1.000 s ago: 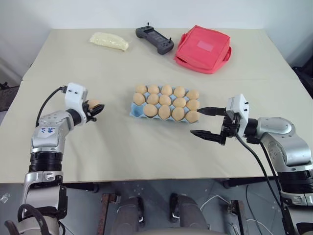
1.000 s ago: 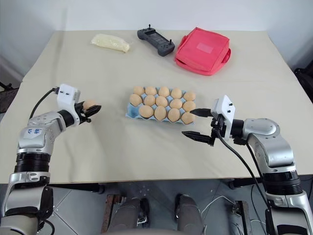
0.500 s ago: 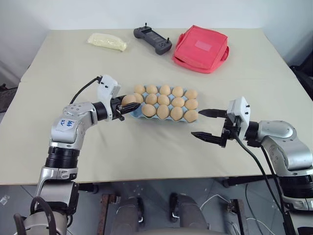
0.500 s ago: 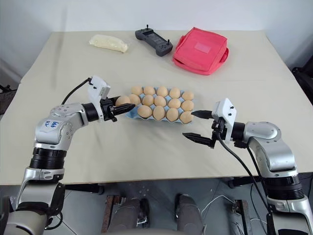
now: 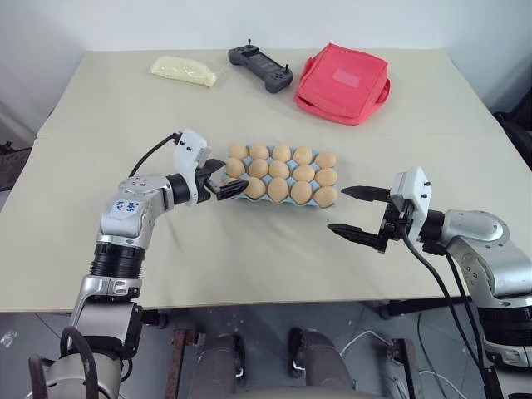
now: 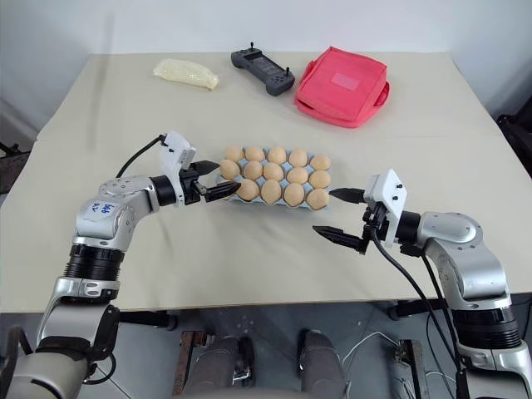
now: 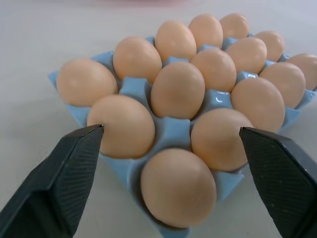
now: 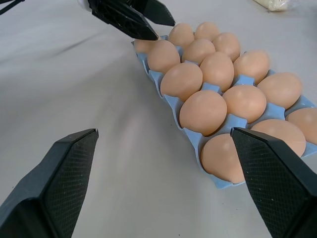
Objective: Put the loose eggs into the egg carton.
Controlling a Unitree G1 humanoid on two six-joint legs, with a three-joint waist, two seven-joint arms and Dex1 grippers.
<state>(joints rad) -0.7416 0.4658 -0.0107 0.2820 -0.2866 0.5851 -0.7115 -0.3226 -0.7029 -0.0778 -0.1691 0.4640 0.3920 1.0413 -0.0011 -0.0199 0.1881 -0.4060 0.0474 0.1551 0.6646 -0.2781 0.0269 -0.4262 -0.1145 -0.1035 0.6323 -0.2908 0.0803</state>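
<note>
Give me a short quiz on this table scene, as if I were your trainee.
1. True or false: the left tool is gripping an egg.
2. What lies on the table beside the red bag? A) a cup B) a black controller C) a spoon
3. Missing word: every cup of the egg carton is ____.
Key: 1 false, it stands open and empty; 2 B; 3 filled, each cup with one of the eggs.
</note>
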